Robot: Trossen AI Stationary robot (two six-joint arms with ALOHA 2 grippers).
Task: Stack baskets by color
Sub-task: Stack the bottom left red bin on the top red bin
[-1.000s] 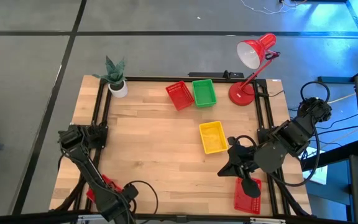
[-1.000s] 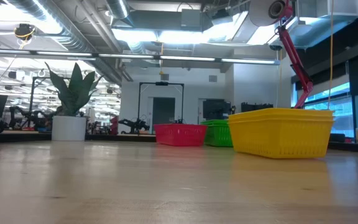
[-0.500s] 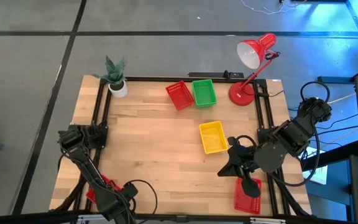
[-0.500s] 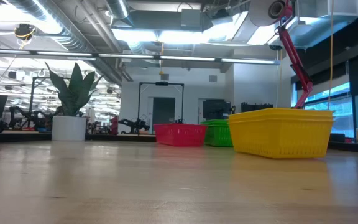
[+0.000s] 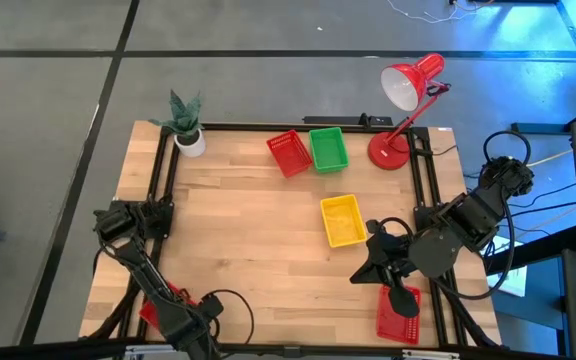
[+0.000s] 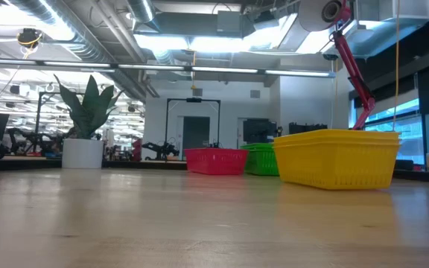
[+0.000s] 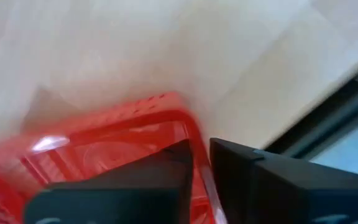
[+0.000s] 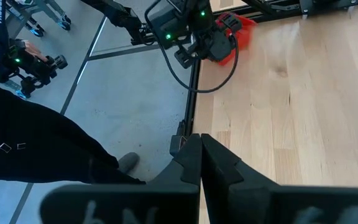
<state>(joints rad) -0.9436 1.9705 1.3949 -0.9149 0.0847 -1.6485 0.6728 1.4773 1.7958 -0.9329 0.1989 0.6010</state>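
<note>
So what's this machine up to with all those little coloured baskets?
It is sorting small baskets into stacks by colour. The left gripper is at the near left corner of the table, its fingers on either side of the rim of a red basket. The right gripper is shut and empty, hanging above another red basket at the near right corner. A red basket and a green basket sit side by side at the back, a yellow basket nearer the middle.
</note>
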